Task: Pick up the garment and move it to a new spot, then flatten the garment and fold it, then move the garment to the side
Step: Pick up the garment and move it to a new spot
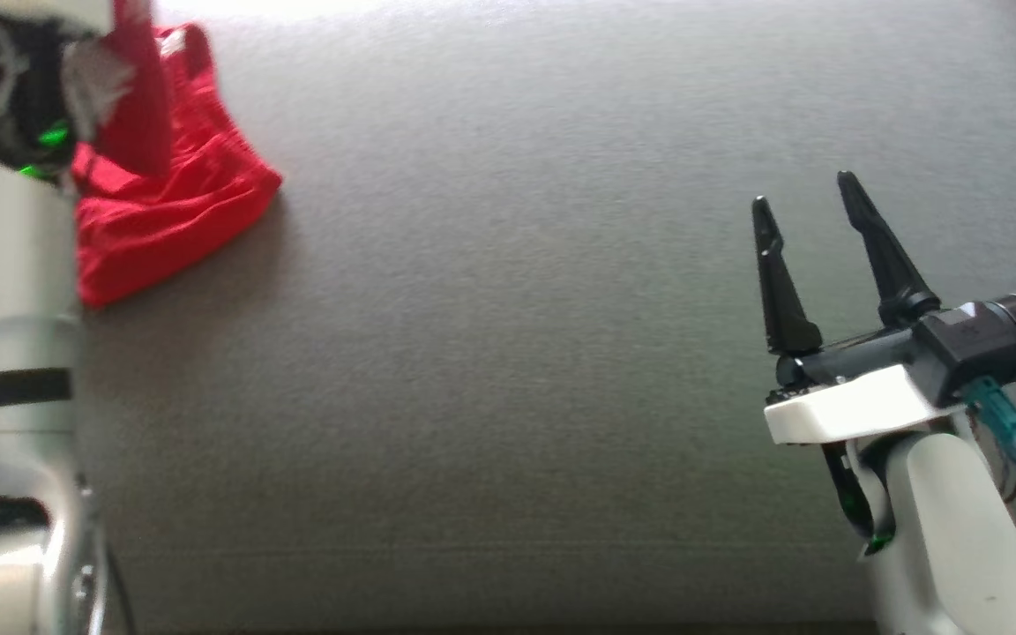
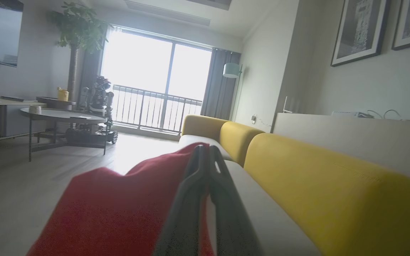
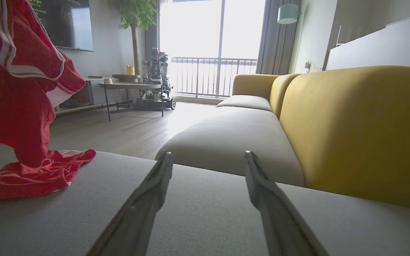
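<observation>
Jaws of left gripper (image 2: 206, 153) were clamped tight on red garment (image 2: 119, 209), one pinched fold lifted above grey seat cushion (image 1: 508, 353), the rest heaped on that cushion's left end. Right gripper (image 1: 803, 190) hung over the cushion's right end, fingers (image 1: 777, 282) spread wide, nothing between them, well apart from the garment. Yellow backrest (image 3: 351, 124) stood along one side of the cushion.

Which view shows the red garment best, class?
The right wrist view: the red garment hangs lifted, its white stripes sharp, lower end on the seat. The head view crops it at the corner; the left wrist view blurs it beside the left gripper.
</observation>
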`<state>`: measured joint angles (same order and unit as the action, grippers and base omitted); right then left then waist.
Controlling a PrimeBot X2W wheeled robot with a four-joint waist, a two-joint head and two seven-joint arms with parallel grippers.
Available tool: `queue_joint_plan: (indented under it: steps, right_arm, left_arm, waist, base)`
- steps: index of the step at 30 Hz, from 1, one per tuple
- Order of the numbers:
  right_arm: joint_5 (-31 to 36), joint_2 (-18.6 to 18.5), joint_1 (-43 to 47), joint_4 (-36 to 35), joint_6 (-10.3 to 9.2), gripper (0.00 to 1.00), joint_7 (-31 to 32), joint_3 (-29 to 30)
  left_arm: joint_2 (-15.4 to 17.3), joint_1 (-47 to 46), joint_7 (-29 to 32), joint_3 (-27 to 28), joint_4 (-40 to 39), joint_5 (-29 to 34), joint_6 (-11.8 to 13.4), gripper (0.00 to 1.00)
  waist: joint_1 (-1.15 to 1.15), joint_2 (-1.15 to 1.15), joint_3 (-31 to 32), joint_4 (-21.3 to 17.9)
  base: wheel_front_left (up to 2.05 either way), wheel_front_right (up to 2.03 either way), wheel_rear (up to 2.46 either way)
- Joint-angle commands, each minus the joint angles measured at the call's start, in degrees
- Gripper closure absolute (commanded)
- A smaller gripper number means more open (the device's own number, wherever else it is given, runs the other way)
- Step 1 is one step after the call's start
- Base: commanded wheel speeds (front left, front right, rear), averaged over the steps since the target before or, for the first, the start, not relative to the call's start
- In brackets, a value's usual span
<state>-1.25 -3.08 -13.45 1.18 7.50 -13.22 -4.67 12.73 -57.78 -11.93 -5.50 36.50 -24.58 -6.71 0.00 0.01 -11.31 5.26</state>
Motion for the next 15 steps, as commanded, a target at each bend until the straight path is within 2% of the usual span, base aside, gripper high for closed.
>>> queue_joint_plan:
  steps: [1,8,9,15]
  right_arm:
    - [-0.6,0.2,-0.8,-1.5,-0.01,0.00,-0.7,-0.7]
    - [-1.1,0.2,-1.8,-0.3,-0.01,0.00,-1.4,1.7]
    - [-1.1,0.2,-1.8,-0.3,-0.01,0.00,-1.4,1.7]
    - [-2.7,0.2,-4.0,-0.6,-0.01,0.00,-1.7,4.3]
  left_arm:
    - [1.1,-1.7,1.2,0.6,-4.8,-1.0,0.5,1.00]
    - [-5.0,1.3,6.5,-3.5,-15.4,-1.4,3.1,1.00]
    - [-5.0,1.3,6.5,-3.5,-15.4,-1.4,3.1,1.00]
    - [-8.0,6.9,7.4,-7.2,-17.1,-2.1,4.8,1.00]
  waist:
    - [0.00,-0.01,0.9,-2.4]
    - [0.00,-0.01,0.8,-8.8]
    - [0.00,-0.01,0.8,-8.8]
    - [0.00,-0.01,-1.2,-15.4]
  base:
    - [0.00,0.00,0.00]
    - [0.00,0.00,0.00]
    - [0.00,0.00,0.00]
    - [0.00,0.00,0.00]
